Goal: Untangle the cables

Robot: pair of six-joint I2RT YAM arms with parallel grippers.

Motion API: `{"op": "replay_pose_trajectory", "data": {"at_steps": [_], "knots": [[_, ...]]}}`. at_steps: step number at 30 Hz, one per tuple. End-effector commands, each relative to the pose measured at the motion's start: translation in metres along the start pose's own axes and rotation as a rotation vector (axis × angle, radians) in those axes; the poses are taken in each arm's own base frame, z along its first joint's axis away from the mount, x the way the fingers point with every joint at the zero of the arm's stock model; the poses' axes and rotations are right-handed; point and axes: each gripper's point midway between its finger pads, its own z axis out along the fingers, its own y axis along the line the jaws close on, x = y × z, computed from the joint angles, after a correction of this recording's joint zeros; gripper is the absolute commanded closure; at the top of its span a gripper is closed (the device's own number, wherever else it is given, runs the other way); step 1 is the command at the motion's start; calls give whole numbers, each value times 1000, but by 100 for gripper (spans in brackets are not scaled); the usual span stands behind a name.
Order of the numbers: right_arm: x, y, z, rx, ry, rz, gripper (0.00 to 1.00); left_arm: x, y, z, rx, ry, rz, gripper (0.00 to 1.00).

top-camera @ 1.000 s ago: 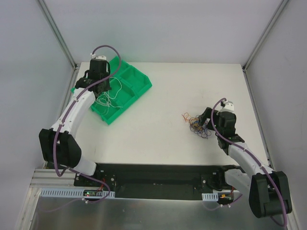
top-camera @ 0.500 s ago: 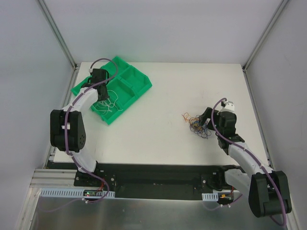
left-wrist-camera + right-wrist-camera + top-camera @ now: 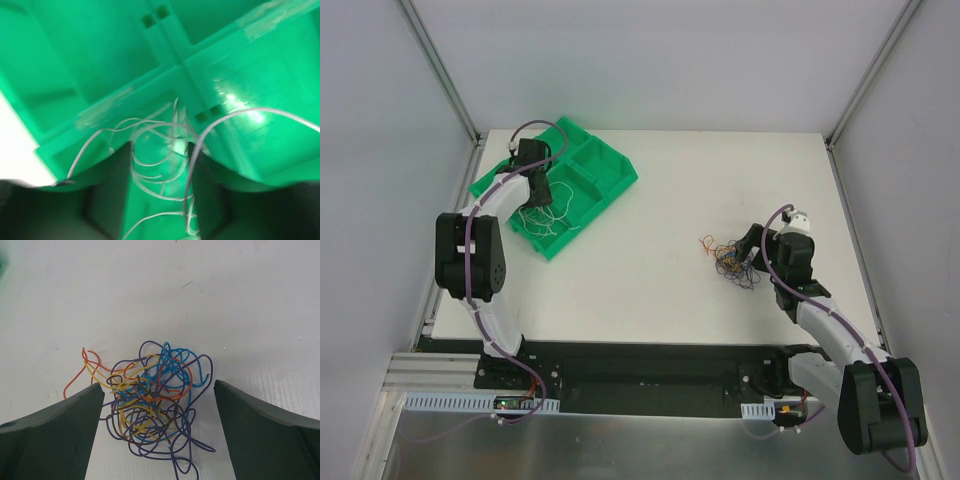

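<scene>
Since a second ago my left arm (image 3: 470,262) has moved its elbow forward, away from the base, leaving my left gripper (image 3: 159,152) slightly parted over the green divided bin (image 3: 605,165) with a white wire (image 3: 150,162) looped between its jaws, grip unclear, while my right gripper (image 3: 157,385) stands wide and empty, straddling the coloured cable tangle (image 3: 150,405) on the white table (image 3: 720,180).

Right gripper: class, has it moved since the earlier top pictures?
No. The right gripper sits in the same spot over the table's right half, straddling the coloured cables.
</scene>
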Motion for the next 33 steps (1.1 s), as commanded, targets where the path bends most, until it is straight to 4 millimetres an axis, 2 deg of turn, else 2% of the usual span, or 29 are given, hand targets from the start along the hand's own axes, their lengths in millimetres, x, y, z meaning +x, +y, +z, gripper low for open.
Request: {"op": "replay_pose_trajectory", "data": {"at_steps": [1,4,7,8,10,13,15,18,22,26,31,33], "knots": [[-16,6,-4,-27,-59,15,5,-30,14,-53,18,-104,-52,41],[-16,5,-4,-27,-69,19,5,-28,17,-79,51,-135,-112,25],[-15,5,-1,-24,-55,26,5,-28,15,-97,96,-157,-155,15],[-13,13,-1,-64,-35,26,5,-27,15,-102,107,-156,-163,13],[-13,14,-1,-70,-34,28,5,-24,9,-111,153,-148,-169,11],[-14,13,-3,-65,-44,30,5,-8,-6,-118,261,-99,-149,16],[-15,14,-4,-72,-49,30,5,5,-6,-114,268,-72,-122,18],[-16,14,-5,-73,-58,30,5,23,11,-99,173,-33,-92,21],[-16,15,-5,-77,-52,32,5,32,25,-85,77,-9,-91,27],[-14,13,-5,-71,-48,34,5,30,23,-69,50,22,-68,46],[-14,12,-5,-68,-51,33,5,15,20,-46,9,60,-43,93],[-14,11,-4,-63,-52,34,5,11,26,-36,-43,51,-39,100]]}}
